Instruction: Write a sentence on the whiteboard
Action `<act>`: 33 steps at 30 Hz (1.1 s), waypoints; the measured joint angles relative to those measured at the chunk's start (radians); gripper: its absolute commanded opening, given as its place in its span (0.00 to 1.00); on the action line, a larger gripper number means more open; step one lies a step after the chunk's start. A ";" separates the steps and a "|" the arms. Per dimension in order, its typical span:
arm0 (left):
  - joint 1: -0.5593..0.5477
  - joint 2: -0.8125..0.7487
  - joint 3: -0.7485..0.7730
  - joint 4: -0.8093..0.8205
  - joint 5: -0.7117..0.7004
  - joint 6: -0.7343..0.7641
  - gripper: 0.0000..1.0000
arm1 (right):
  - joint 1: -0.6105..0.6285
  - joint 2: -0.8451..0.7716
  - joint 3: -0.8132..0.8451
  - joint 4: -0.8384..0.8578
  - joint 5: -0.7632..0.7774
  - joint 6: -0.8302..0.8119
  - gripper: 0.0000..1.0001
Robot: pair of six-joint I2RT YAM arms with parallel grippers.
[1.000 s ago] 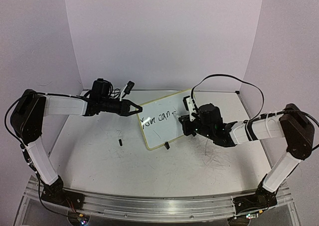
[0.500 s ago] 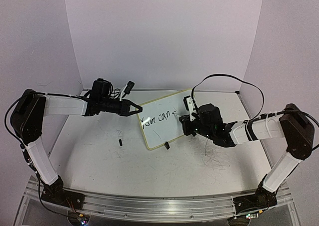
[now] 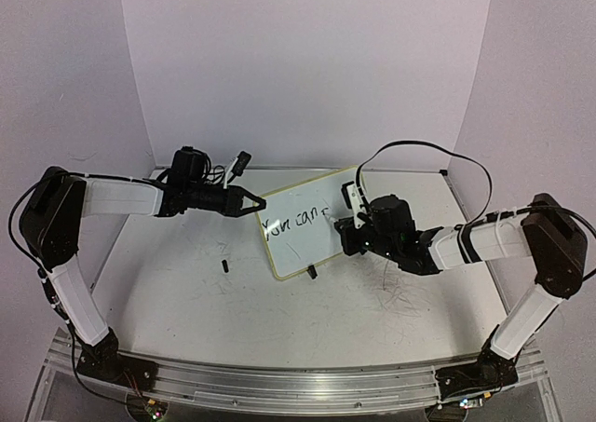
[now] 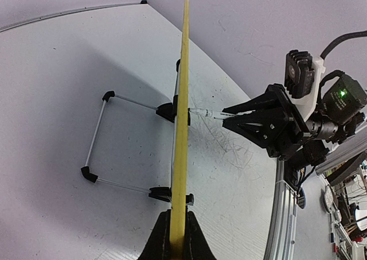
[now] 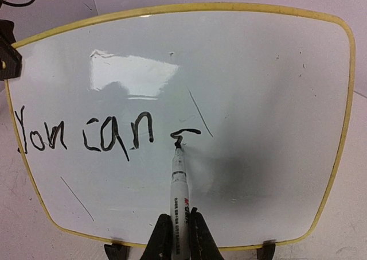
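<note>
On whiteboard [image 5: 258, 70]: "You can" lettering [image 5: 106, 136]

whiteboard [image 3: 303, 234] on table [image 3: 186, 296], marker [image 5: 179, 185] touching it

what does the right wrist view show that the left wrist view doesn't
Only the right wrist view: the writing face of the whiteboard, with the sentence reading "You can" plus one started stroke. Only the left wrist view: the board edge-on, the wire stand behind it, and the right tool seen from outside. Both: the marker with its tip touching the board.
</note>
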 measured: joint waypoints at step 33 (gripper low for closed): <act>0.000 0.000 0.000 0.000 0.001 -0.001 0.00 | -0.009 0.001 0.007 0.016 0.056 0.012 0.00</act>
